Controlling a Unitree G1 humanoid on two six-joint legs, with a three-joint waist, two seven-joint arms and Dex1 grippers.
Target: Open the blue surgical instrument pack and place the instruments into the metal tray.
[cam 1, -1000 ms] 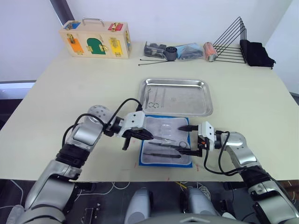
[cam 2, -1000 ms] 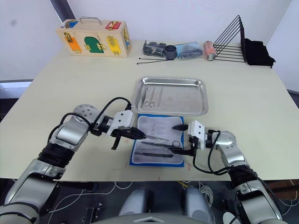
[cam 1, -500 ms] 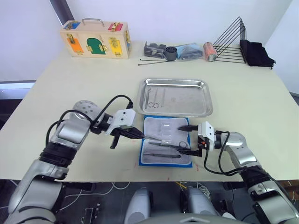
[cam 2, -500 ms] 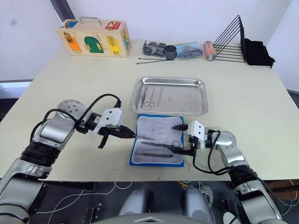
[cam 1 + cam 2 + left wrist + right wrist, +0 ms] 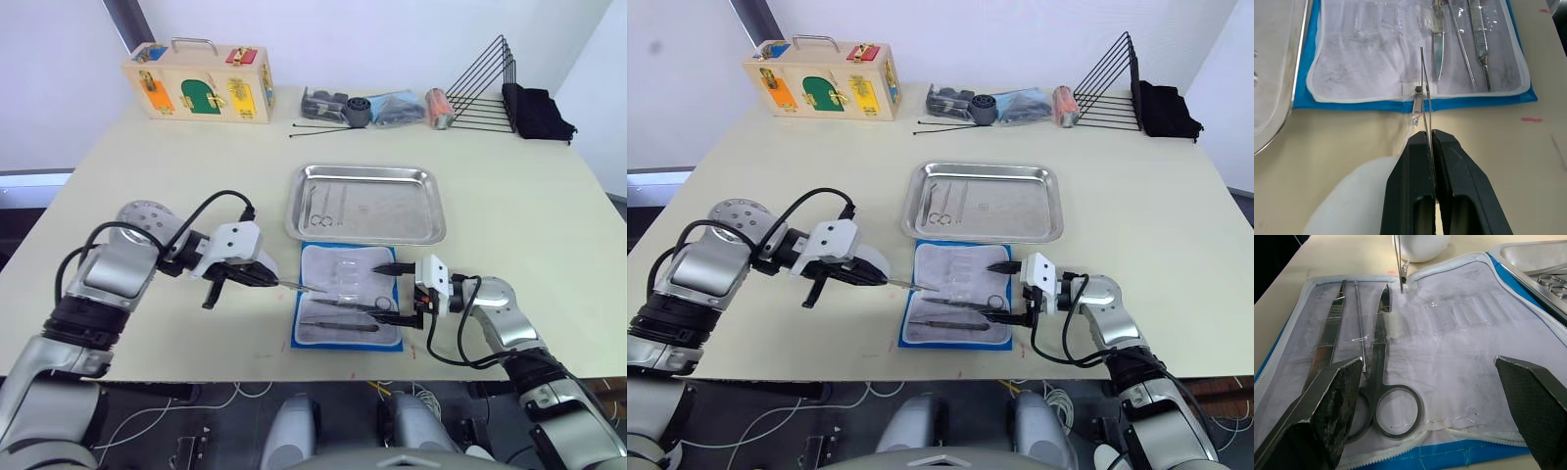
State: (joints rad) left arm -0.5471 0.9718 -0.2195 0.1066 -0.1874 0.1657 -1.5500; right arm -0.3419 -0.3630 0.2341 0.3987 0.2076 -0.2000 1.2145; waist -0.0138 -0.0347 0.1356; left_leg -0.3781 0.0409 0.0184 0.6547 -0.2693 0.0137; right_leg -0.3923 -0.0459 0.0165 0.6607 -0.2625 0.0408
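Note:
The blue surgical instrument pack (image 5: 343,274) lies unfolded on the table just in front of the metal tray (image 5: 367,172), whitish inner side up. Scissors (image 5: 1383,382), a flat handle and a thin probe still rest on it. My left gripper (image 5: 274,281) is at the pack's left edge, shut on thin silvery tweezers (image 5: 1423,83) whose tips reach over the pack's border. My right gripper (image 5: 380,292) stands open over the pack's right edge, fingers wide apart with nothing between them. Three instruments (image 5: 328,206) lie in the tray's left part.
A white oval pad (image 5: 872,262) sits under my left gripper. Along the far edge stand a wooden latch box (image 5: 201,83), small clutter (image 5: 377,106), long black rods (image 5: 323,127), a black wire rack (image 5: 485,88) and black cloth (image 5: 537,113).
My left arm has pulled back to the left, drawing the tweezers from the pack's middle out to its left edge. The right arm has not moved.

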